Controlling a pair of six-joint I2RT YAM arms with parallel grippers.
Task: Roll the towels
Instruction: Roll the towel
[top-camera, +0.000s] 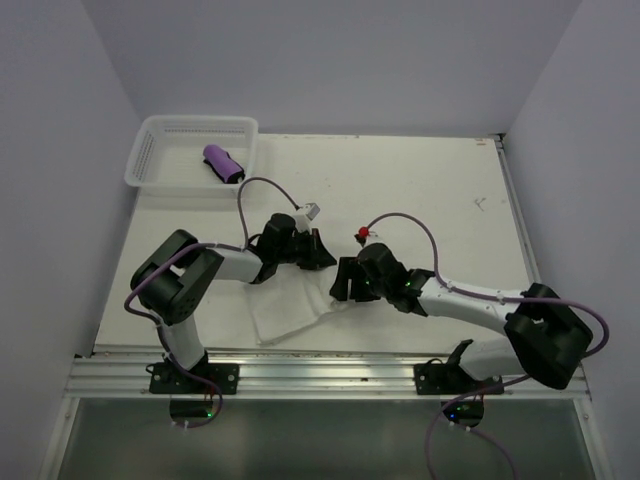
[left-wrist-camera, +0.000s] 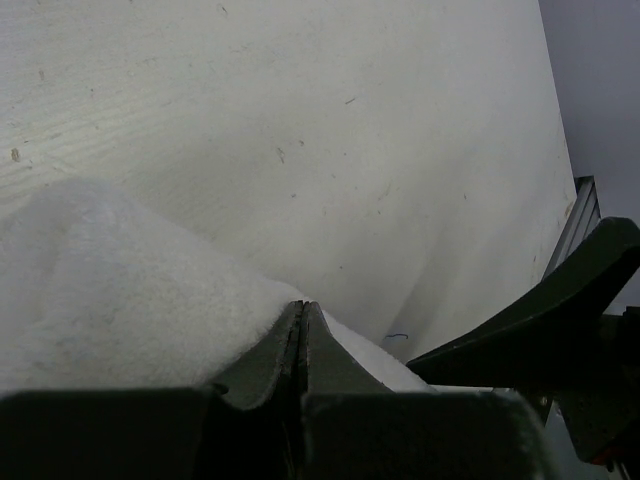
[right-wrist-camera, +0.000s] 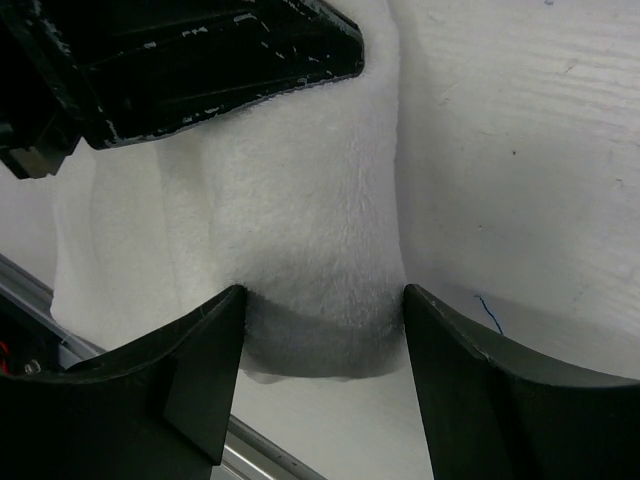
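The large fluffy white towel (top-camera: 293, 308) lies on the table between both arms, partly rolled at its far end. My left gripper (top-camera: 322, 256) is shut, its tips (left-wrist-camera: 302, 306) pressed against the white towel (left-wrist-camera: 100, 280); no cloth shows between the jaws. My right gripper (top-camera: 342, 282) is open wide. Its fingers (right-wrist-camera: 200, 365) straddle the rolled end of the towel (right-wrist-camera: 300, 200) and touch it on both sides. The left gripper (right-wrist-camera: 200, 50) rests on the same roll just beyond. The small purple towel (top-camera: 223, 163) lies rolled up in the basket.
A white mesh basket (top-camera: 150, 150) stands at the far left corner of the table. The metal rail (top-camera: 320, 372) along the near edge runs close in front of the towel. Grey walls close in the table on three sides.
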